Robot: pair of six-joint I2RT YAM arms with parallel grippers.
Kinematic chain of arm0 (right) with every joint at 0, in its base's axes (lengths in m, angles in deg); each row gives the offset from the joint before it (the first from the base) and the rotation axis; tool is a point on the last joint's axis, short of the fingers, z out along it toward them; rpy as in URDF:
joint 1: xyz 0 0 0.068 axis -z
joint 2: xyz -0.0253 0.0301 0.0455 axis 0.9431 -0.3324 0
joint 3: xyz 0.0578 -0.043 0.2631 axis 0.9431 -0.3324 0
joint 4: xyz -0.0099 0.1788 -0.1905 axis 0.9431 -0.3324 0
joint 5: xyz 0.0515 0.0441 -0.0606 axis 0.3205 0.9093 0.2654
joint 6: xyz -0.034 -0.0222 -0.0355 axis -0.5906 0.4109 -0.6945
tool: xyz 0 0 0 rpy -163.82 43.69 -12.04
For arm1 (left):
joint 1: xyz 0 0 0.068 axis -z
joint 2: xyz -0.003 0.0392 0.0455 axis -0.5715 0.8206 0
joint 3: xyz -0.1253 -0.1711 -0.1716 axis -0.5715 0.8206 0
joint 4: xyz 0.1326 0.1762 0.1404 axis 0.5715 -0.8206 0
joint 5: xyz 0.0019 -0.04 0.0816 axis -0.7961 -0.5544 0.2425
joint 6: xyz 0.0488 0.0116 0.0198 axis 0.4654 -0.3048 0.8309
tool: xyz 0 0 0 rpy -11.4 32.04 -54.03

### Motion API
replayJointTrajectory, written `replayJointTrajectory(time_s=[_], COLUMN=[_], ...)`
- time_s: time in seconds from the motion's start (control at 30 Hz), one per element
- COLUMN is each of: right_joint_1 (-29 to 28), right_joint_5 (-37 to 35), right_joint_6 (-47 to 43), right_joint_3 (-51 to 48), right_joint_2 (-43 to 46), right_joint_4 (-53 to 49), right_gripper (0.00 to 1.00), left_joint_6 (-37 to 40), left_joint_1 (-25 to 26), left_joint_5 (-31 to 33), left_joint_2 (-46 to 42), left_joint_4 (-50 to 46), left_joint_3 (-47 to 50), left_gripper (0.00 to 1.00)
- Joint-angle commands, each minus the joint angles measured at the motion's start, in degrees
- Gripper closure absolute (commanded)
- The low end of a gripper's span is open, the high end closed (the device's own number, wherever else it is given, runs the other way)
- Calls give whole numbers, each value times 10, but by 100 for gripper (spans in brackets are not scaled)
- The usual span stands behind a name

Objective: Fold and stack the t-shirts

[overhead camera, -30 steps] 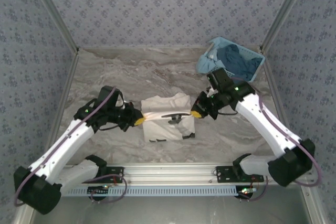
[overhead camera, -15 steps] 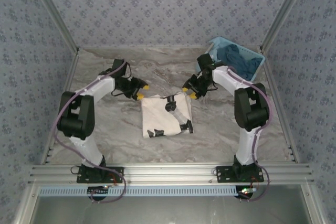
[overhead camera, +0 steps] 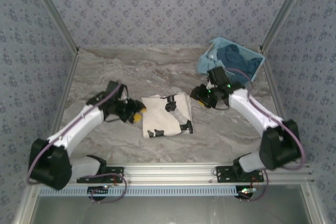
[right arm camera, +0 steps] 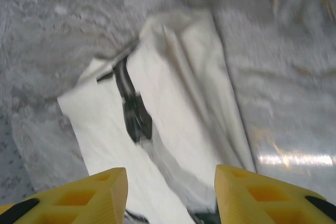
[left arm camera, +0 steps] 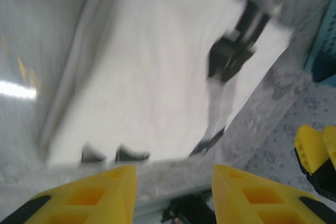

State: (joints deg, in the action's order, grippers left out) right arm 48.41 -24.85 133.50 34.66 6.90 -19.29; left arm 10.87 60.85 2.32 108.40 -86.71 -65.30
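Cream cloth t-shirt (overhead camera: 167,117), folded to a rough rectangle with small dark marks, is laid on the grey marbled table (overhead camera: 110,69) between the arms; the left gripper (overhead camera: 136,117) is held just beside its left edge, the right gripper (right arm camera: 169,176) near its far-right corner, both with jaws parted and empty.

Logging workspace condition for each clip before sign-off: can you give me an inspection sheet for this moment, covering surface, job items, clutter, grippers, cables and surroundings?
Surface: marble-pattern tabletop, no spills or debris seen.
Job's things: cream t-shirt, folded to a rough rectangle with dark marks, lying flat mid-table.
Clutter: light blue basket at the far right corner, dark blue cloth inside.
Grippers: left gripper open beside the shirt's left edge; right gripper open by its far right corner; neither holds anything.
Cables: purple cable along each arm, clear of the shirt.
Surroundings: blue patterned walls, aluminium frame posts; nothing else seen.
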Motion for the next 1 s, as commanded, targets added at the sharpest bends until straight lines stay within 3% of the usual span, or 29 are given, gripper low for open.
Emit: replayJointTrajectory(time_s=[0.0,0.1,0.23,0.5,0.67,0.77,0.97], right_joint_1=[-9,-14,-13,-4,21,36,66], right_joint_5=[26,54,95,137,158,169,184], right_joint_6=[53,101,137,123,104,102,98], right_joint_3=[-89,-147,-179,-162,-161,-169,-176], right_joint_2=[62,123,170,224,252,266,281], right_joint_4=[65,99,111,62,30,21,12], right_gripper=[50,47,44,43,43,43,43], left_joint_6=[-266,-420,-611,-827,-827,-827,-827], left_joint_1=[90,183,312,472,474,466,441], left_joint_5=[70,186,340,508,590,588,575], left_joint_2=[-63,-79,-42,152,237,267,323], left_joint_4=[66,93,173,327,413,424,479], left_joint_3=[72,88,104,68,35,15,4], left_gripper=[59,44,33,27,25,26,46])
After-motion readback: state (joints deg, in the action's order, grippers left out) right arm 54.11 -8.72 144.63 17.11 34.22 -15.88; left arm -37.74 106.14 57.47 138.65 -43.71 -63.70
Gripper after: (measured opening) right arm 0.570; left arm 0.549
